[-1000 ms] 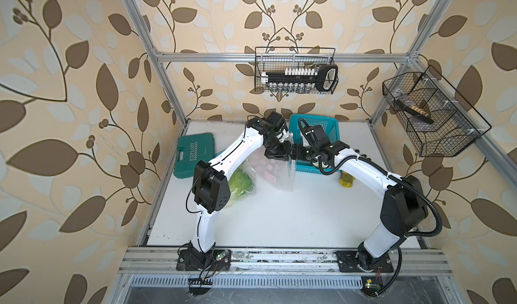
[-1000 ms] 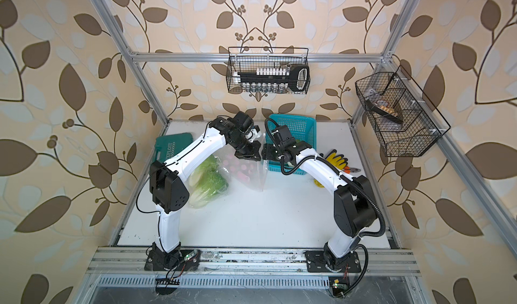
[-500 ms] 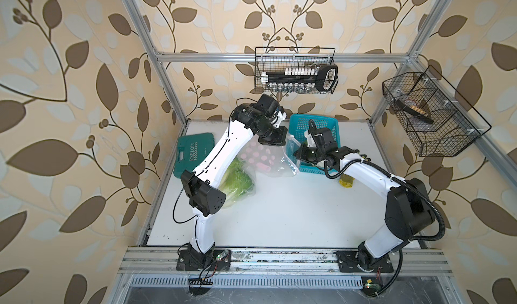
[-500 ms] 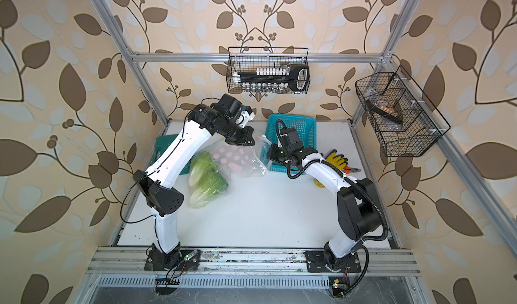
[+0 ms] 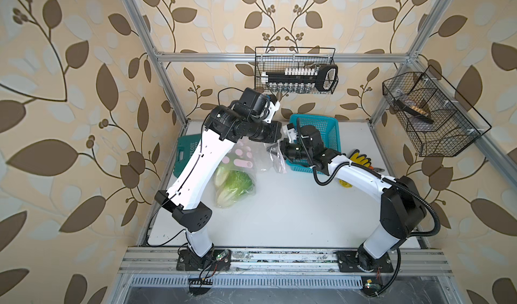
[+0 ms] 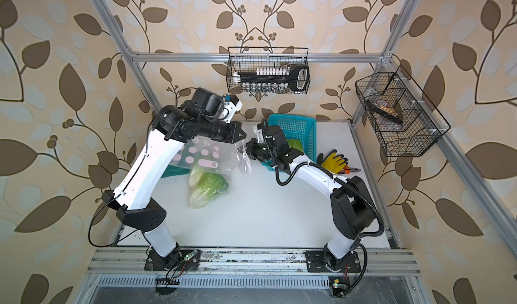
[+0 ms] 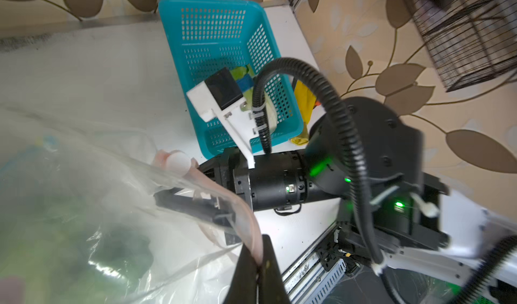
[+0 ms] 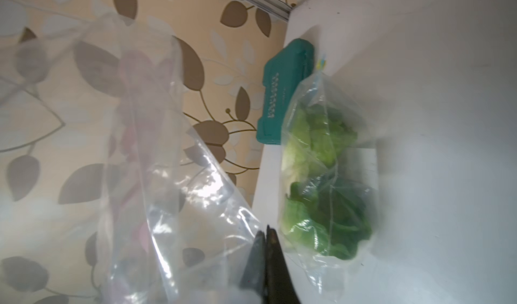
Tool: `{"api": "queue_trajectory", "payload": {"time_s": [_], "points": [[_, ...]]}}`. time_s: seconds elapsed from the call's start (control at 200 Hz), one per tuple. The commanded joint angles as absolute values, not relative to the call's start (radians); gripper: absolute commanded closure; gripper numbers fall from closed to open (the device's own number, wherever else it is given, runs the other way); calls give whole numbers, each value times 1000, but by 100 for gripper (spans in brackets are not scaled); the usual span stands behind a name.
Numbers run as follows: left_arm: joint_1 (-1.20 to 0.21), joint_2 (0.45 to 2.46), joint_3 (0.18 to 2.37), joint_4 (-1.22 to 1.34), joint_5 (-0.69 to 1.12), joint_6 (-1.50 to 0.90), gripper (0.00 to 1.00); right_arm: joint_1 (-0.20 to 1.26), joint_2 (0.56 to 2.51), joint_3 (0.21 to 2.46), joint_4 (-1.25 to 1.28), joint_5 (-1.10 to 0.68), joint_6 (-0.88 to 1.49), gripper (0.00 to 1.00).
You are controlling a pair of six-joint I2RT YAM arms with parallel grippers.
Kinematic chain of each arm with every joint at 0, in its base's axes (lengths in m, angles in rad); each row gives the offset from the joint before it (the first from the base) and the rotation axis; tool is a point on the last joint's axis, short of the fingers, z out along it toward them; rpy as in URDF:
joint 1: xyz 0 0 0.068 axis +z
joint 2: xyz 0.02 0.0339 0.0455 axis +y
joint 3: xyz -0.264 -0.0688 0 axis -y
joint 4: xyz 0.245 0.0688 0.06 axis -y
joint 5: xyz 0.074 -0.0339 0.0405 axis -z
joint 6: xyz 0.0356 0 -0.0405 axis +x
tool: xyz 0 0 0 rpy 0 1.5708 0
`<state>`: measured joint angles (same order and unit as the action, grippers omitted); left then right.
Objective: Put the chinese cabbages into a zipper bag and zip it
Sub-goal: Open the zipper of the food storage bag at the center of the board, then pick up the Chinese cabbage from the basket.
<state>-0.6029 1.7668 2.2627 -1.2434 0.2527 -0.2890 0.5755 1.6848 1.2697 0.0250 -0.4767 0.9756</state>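
Two heads of cabbage (image 5: 234, 184) lie in a separate clear bag on the surface (image 5: 293, 213), left of centre in both top views; the raised bag is empty. A green leaf (image 6: 294, 144) shows in the basket (image 6: 306, 126) behind the right arm. It is probably the third head, though too little shows to be sure. The main risk, as I judge it, is the grip: each arm has only a thin pinch of slack film, and the weight of the heads could drag the rim out if either arm lifts or pulls sideways. Pulling the two pinches apart too hard could twist the crumpled mouth, so that the zip tracks fail to meet. Zipping now would likely shut one head out. The left fingers (image 7: 270, 271) are pressed together with no gap, clamping the pink zip strip (image 7: 249, 221) at the rim. The right fingers (image 8: 277, 266) are likewise closed tight, nipping a fold of clear film at the far side of the mouth.
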Motion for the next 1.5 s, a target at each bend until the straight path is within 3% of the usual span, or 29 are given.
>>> {"api": "queue_trajectory", "payload": {"time_s": [0.0,0.1,0.21,0.365,0.655,0.805,0.935,1.155,1.27,1.325,1.494], "points": [[-604,1817,2101,-1196,268,-287,100,574,1686,1258,-277,-316,774,100],[-606,1801,1941,-1099,319,-316,100,571,1682,1238,-390,-223,665,95],[-604,1772,1861,-1031,337,-323,100,572,1659,1221,-414,-177,584,82],[-601,1773,1845,-1017,333,-314,100,555,1649,1259,-471,-239,466,56],[-571,1834,1845,-1031,360,-290,100,397,1413,1270,-582,-227,301,35],[-564,1841,1832,-1009,373,-289,100,296,1409,1316,-613,-125,267,19],[-563,1843,1832,-1004,390,-288,100,290,1532,1432,-635,85,209,16],[-564,1833,1822,-1023,363,-265,100,286,1791,1666,-674,252,123,13],[-561,1820,1805,-1009,349,-264,100,285,1839,1705,-666,246,96,11],[-560,1816,1795,-998,354,-267,100,285,1863,1721,-669,224,91,1],[-561,1817,1792,-1001,361,-268,100,291,2008,1849,-741,157,72,0]]}}
